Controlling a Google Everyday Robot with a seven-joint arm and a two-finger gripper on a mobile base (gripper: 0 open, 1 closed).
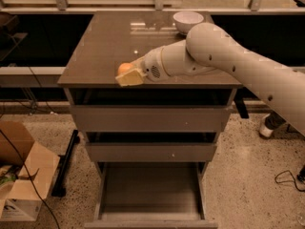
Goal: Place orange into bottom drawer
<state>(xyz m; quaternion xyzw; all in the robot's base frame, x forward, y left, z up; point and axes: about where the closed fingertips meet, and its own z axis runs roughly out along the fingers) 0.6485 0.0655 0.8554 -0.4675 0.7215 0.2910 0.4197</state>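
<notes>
An open cardboard box (21, 175) sits on the floor at the far left. To its right stands a grey-brown cabinet with a dark tabletop (109, 42). At the near edge of the tabletop, left of centre, the orange (124, 67) sits in the end effector (127, 73), whose pale yellow fingers (129, 79) are closed narrowly around the fruit. Below, the bottom drawer (151, 190) is pulled out toward the viewer, its flat floor showing. A white bowl (188, 20) rests at the far right of the tabletop. The white arm (238, 66) reaches in from the right.
</notes>
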